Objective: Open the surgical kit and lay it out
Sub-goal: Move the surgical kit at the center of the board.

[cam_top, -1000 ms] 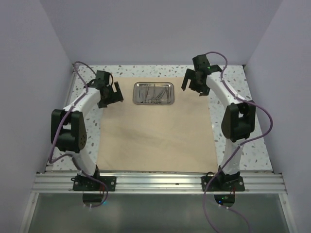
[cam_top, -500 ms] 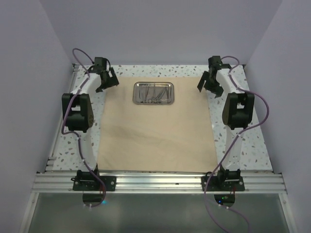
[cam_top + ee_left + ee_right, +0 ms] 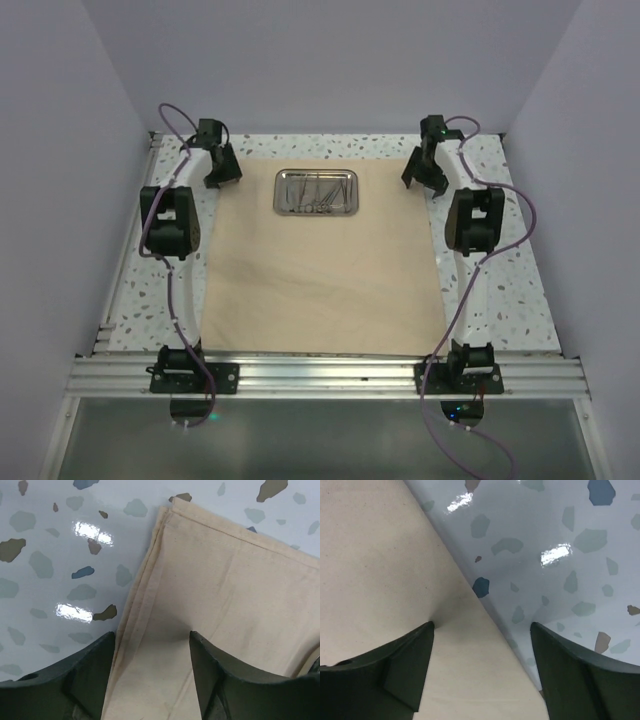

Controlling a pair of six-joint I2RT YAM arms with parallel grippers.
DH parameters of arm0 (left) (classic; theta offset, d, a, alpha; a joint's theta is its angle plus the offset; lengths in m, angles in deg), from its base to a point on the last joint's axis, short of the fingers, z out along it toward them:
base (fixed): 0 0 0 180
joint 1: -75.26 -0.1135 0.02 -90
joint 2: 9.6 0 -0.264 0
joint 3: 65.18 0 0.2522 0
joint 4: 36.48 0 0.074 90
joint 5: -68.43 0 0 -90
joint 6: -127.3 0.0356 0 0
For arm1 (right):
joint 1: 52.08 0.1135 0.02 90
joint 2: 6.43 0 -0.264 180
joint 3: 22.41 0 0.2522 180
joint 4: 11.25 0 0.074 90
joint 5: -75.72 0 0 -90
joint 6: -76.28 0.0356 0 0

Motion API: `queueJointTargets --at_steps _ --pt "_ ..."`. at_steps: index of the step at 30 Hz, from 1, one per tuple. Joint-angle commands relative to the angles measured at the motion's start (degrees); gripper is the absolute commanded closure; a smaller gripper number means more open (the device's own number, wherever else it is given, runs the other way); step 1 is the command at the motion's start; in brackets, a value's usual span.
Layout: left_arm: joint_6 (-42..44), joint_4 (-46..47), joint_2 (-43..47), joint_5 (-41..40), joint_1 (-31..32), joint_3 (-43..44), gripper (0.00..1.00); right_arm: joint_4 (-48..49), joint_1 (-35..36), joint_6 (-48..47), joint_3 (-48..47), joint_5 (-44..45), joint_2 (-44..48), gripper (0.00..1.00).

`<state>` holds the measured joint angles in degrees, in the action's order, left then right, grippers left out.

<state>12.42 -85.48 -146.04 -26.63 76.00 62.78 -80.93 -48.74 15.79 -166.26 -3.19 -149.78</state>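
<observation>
The tan cloth wrap (image 3: 320,270) lies spread flat as a large sheet on the speckled table. A small shiny steel tray (image 3: 318,191) with thin silver instruments sits on its far middle. My left gripper (image 3: 222,175) is open, low over the cloth's far left corner. In the left wrist view the gripper (image 3: 152,637) straddles the hemmed cloth edge (image 3: 145,590), one finger over the table, one on the cloth. My right gripper (image 3: 418,178) is open at the far right corner. In the right wrist view it (image 3: 482,627) straddles the cloth edge (image 3: 485,615).
The speckled tabletop (image 3: 500,280) shows in strips left, right and beyond the cloth. Grey walls close in the sides and back. An aluminium rail (image 3: 320,375) with both arm bases runs along the near edge.
Both arms have swung outward and stretched toward the far corners of the cloth, and both grippers have come down low over the cloth's far edges. The cloth and tray have not moved.
</observation>
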Motion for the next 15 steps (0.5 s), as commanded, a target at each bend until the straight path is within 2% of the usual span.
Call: queueJointTargets --at_steps 1,2,3,4,5,6,7,8,15 --pt "-0.2 -1.0 -2.9 4.5 -0.6 2.0 0.38 -2.5 -0.1 0.2 -4.0 0.3 -2.8 0.19" --pt "-0.4 -0.8 -3.6 4.8 -0.5 2.0 0.45 -2.4 0.0 0.3 -4.5 -0.1 -3.2 0.32" --pt "-0.6 -0.2 -3.9 6.6 -0.6 1.9 0.52 -2.2 0.0 0.3 -4.9 -0.6 -3.5 0.52" --pt "-1.0 0.1 -4.2 7.0 -0.6 2.3 0.69 -1.7 0.0 0.3 -5.3 -1.6 -4.5 0.65" --pt "-1.1 0.1 -5.1 7.3 -0.6 2.8 0.79 -1.6 0.0 0.4 -6.7 -1.9 -4.9 0.74" --pt "-1.2 0.0 -5.5 7.5 -0.6 3.6 0.87 -1.7 0.0 0.5 -7.6 -2.2 -5.6 0.88" --pt "-1.7 -0.2 -5.9 7.4 -0.6 5.3 1.0 -2.0 0.0 0.7 -8.9 -2.6 -6.9 0.96" --pt "-1.9 -0.3 -6.5 7.1 -0.6 6.2 1.0 -2.2 0.0 0.8 -11.4 -2.5 -7.6 1.0" --pt "-4.1 0.2 -7.4 5.2 -0.7 14.0 1.0 1.8 -0.5 2.3 -14.8 -0.5 -7.3 1.0"
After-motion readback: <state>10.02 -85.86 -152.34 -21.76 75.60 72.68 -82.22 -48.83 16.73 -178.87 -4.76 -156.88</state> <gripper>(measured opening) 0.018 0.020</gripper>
